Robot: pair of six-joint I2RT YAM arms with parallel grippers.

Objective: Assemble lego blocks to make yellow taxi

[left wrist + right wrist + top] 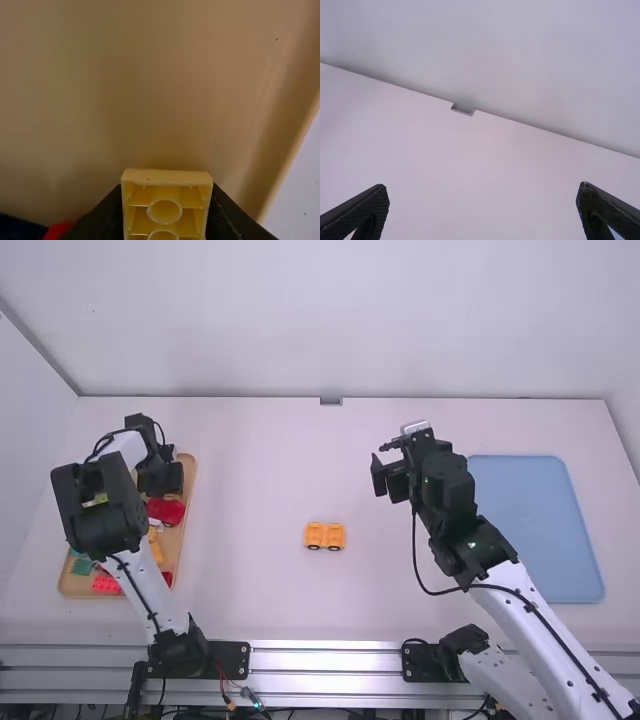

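Where the left gripper (pixel 163 478) stands over the tan tray (pixel 175 540), its fingers close against both sides of a yellow block (pixel 167 177), whose hollow underside displays round tubes and thin cross-walls. The squat, yellow-orange wheeled block pair (pixel 325 534), dark wheels along its near side, lies mid-table; the right gripper (pixel 388 477), above the white table (pixel 250 490), holds nothing between widely parted fingers.

Open table (pixel 250 460) surrounds yellow blocks (pixel 314 534), right arm (pixel 448 490) between them and blue tray (pixel 545 525).
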